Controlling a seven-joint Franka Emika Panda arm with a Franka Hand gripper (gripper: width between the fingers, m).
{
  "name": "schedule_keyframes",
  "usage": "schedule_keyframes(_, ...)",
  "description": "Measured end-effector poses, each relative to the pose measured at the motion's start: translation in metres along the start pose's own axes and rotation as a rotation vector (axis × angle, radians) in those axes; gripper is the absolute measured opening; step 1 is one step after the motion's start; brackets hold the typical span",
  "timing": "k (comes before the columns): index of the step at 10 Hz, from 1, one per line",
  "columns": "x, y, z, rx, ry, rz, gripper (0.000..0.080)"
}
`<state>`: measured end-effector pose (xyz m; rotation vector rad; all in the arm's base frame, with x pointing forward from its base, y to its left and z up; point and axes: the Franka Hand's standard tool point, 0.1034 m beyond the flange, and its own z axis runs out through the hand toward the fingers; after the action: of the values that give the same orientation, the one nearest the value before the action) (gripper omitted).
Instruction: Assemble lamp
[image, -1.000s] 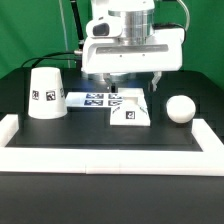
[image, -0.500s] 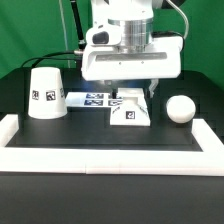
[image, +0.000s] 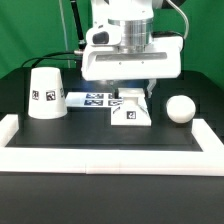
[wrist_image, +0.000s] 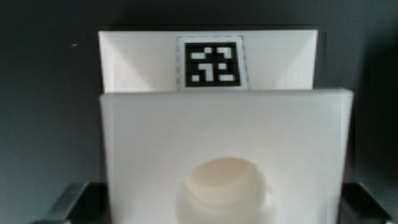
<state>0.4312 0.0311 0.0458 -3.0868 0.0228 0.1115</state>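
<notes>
The white square lamp base lies in the middle of the table, with a tag on its front face. My gripper is lowered right over it, and its top shows below the hand. In the wrist view the base fills the frame, showing its round socket and a tag. My gripper is closed on the base, with one dark finger on each side of it. The cone shade stands at the exterior view's left. The ball bulb lies at its right.
The marker board lies flat between the shade and the base. A long white border rail runs along the table's front, with raised ends at both sides. Black cables hang behind the arm.
My gripper has closed on the base since a second ago. In the last half second the arm has not visibly moved.
</notes>
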Motion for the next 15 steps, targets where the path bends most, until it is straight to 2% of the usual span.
schedule_keyframes(1, 0.002, 0.0, -0.001, 0.002, -0.005, -0.004, 0.0533)
schedule_keyframes(2, 0.014, 0.0, -0.005, 0.005, 0.0, -0.008, 0.0534)
schedule_keyframes(8, 0.125, -0.023, -0.01, 0.024, 0.091, -0.057, 0.0535)
schedule_keyframes(9, 0.132, -0.024, -0.011, 0.024, 0.1, -0.078, 0.0535)
schedule_keyframes(13, 0.131, -0.024, -0.011, 0.024, 0.1, -0.077, 0.0535)
schedule_keyframes(14, 0.132, -0.028, -0.01, 0.025, 0.101, -0.065, 0.0535)
schedule_keyframes(15, 0.137, -0.038, -0.01, 0.026, 0.109, -0.062, 0.0535)
